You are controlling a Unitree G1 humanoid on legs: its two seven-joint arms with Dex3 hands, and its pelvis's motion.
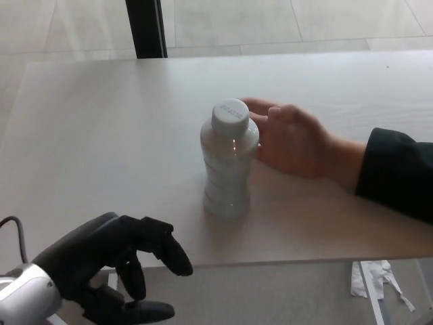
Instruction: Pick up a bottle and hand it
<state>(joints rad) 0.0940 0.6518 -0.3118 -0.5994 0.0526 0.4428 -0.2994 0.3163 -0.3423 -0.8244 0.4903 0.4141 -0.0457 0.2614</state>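
The surface (101,122) is a broad pale top that fills most of the head view, bare apart from what sits at its middle, which leaves the exchange plenty of room. On it, from the right, lies a person's hand (291,139) in a dark sleeve (396,172), palm toward the bottle and fingers curled loosely just beside it — placed, it seems, to receive the thing or steady it.

The robot's left hand (111,261) hangs low at the near-left corner, over the surface's front edge and well apart from the bottle. Its fingers are spread and curled around nothing; it holds no object. The right hand does not show at all.

The bottle (229,159) stands upright on its base near the middle of the surface, free of the robot and either touching or almost touching the person's fingertips — which of the two cannot be told. Its long axis runs vertical, with the white cap (230,115) pointing up toward the camera and the ribbed clear body below. Standing so, it offers its sides for a wrap-around grasp.
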